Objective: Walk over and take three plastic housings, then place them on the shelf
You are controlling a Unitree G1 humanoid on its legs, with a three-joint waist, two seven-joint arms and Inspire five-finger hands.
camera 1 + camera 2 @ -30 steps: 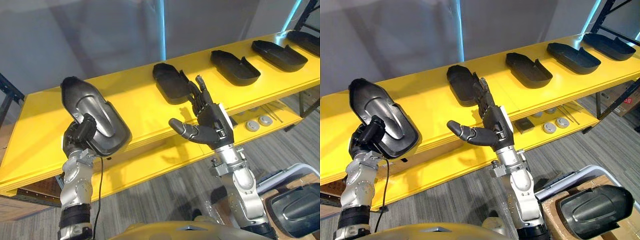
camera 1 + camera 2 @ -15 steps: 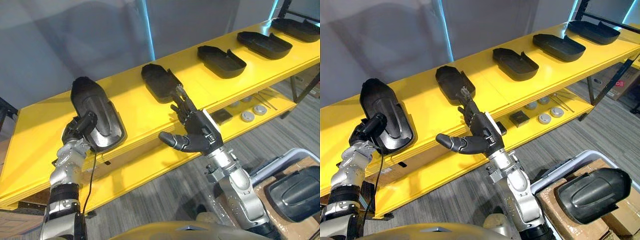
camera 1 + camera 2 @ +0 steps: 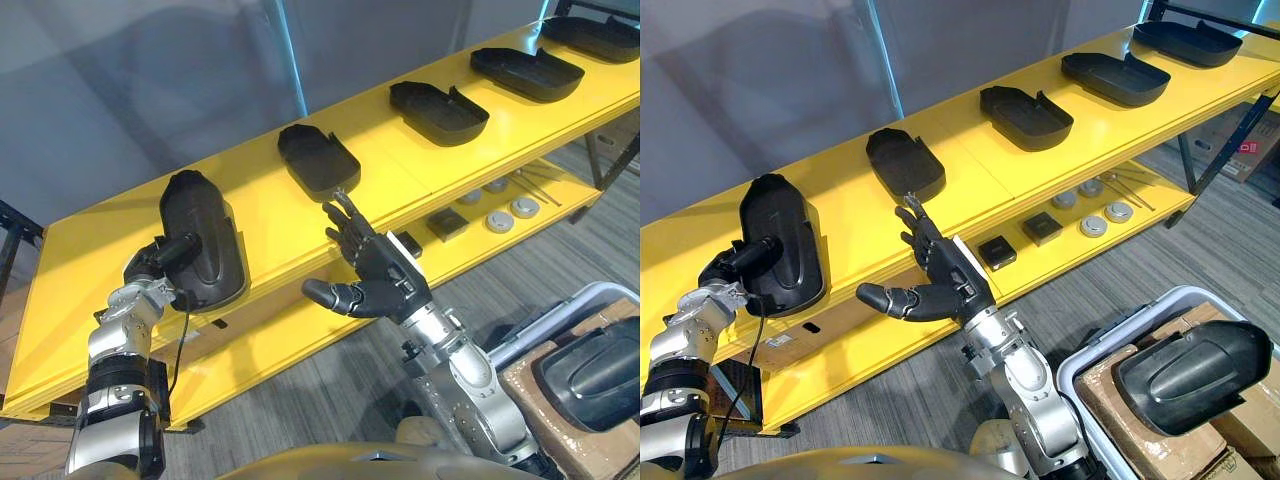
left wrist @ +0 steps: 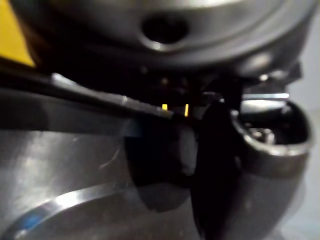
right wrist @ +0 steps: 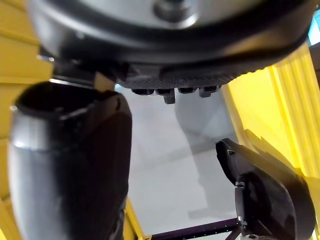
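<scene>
My left hand [image 3: 158, 264] is shut on the near edge of a black plastic housing [image 3: 205, 238], which lies tilted on the top board of the yellow shelf [image 3: 70, 270] at its left part. The same housing [image 3: 780, 238] appears in the right eye view, and up close past my left thumb [image 4: 225, 165]. Several more black housings lie in a row along the shelf, the nearest [image 3: 318, 160] beside another [image 3: 438, 98]. My right hand [image 3: 378, 282] hovers open in front of the shelf edge, fingers straight and holding nothing.
The lower shelf board carries a small black block [image 3: 447, 226] and round grey discs [image 3: 498, 220]. At the lower right stands a grey bin [image 3: 1110, 345] with cardboard boxes and another black housing [image 3: 1190, 365]. Grey carpet lies below the shelf.
The view has shifted as the robot moved. My left hand has turned the housing at the shelf top. The right hand stays open and sits a little lower.
</scene>
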